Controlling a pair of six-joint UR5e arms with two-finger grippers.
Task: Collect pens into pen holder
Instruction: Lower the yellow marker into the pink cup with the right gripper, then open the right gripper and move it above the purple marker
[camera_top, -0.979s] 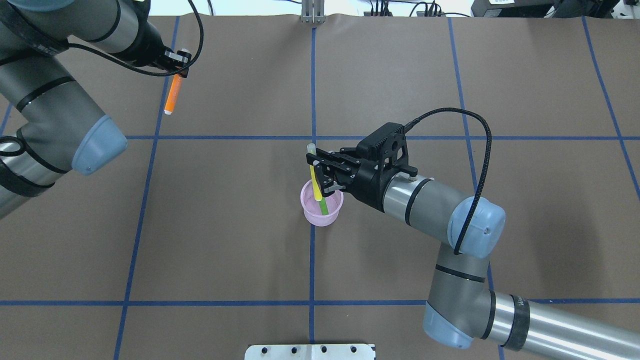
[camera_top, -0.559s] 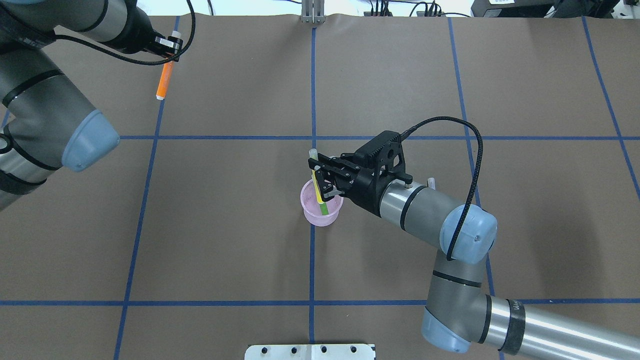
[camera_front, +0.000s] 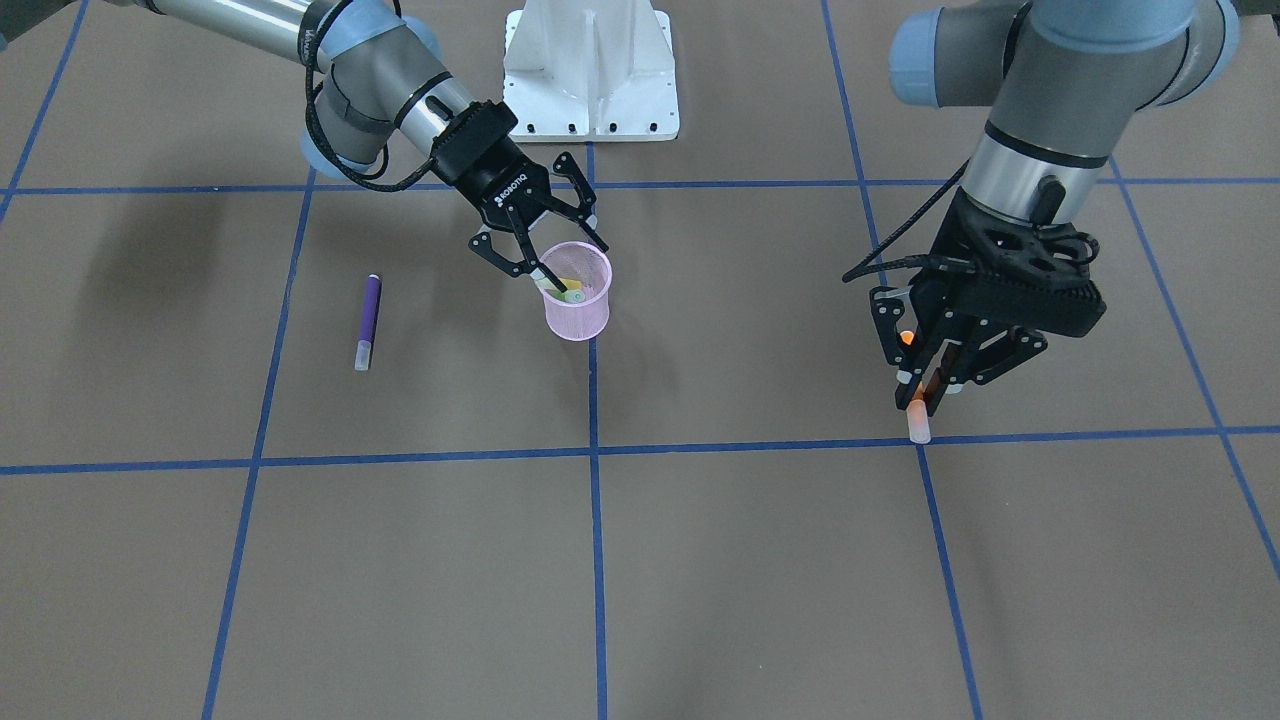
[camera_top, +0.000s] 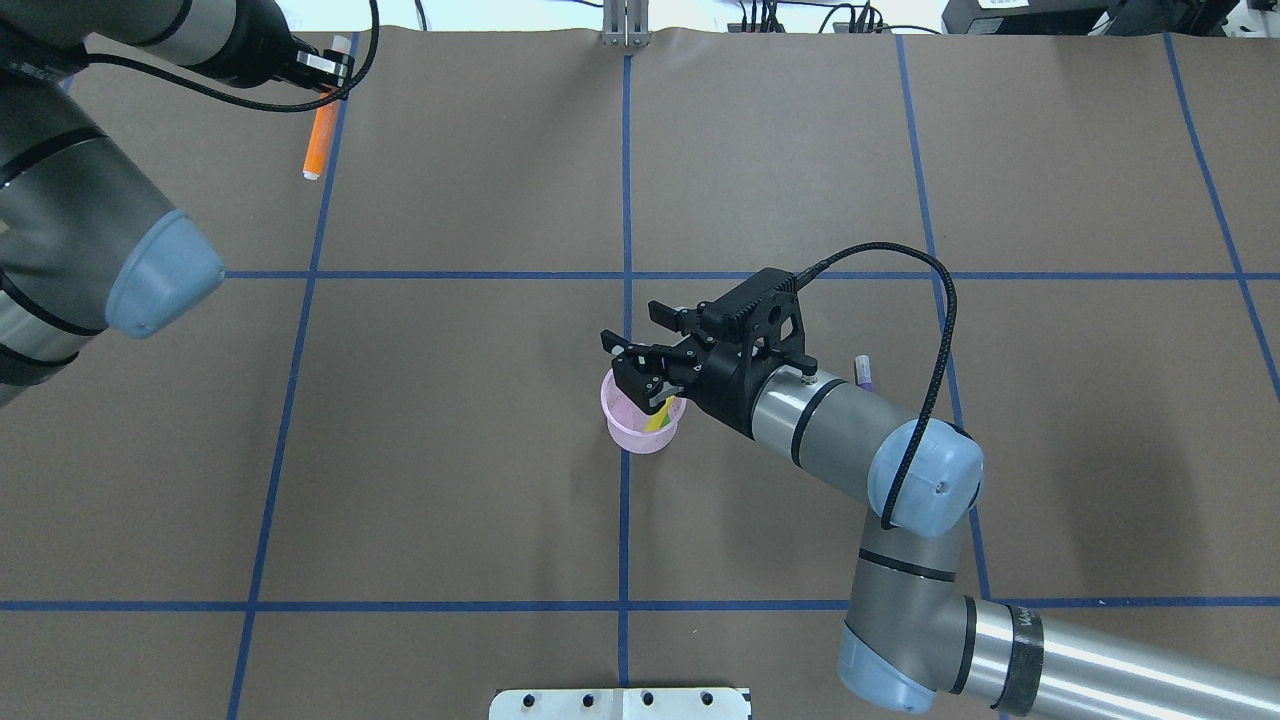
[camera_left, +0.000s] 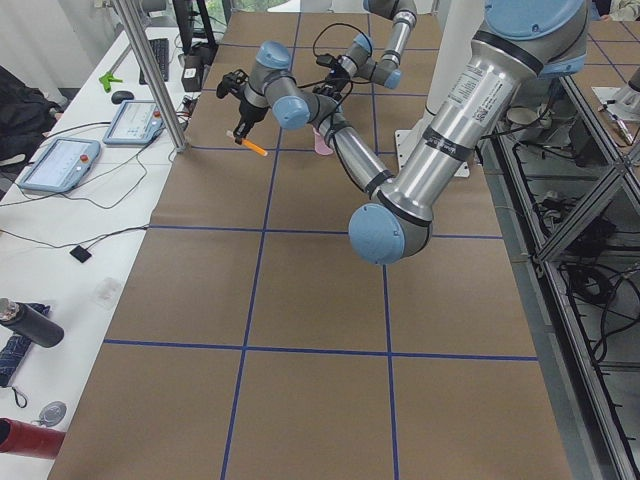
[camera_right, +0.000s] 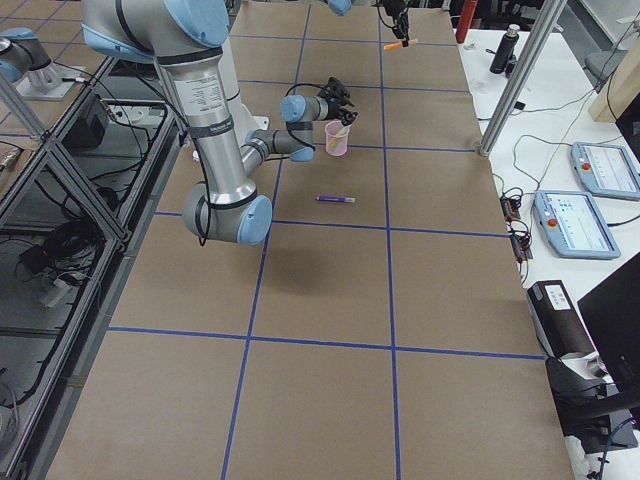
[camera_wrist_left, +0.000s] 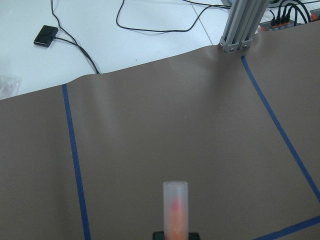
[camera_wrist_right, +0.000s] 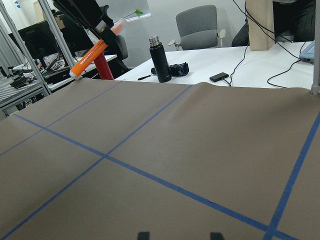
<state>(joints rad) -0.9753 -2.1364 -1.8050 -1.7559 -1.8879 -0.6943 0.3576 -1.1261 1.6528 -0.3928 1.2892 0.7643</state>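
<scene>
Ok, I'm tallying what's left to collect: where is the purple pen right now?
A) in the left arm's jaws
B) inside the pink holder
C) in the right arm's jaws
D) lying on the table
D: the purple pen lies flat on the table, apart from the pen holder, with no jaws on it.

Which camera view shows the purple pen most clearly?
The exterior front-facing view: the purple pen lies whole, unblocked. Overhead, the right arm hides all but one end. Exterior right shows it whole but small. Other views miss it.
</scene>
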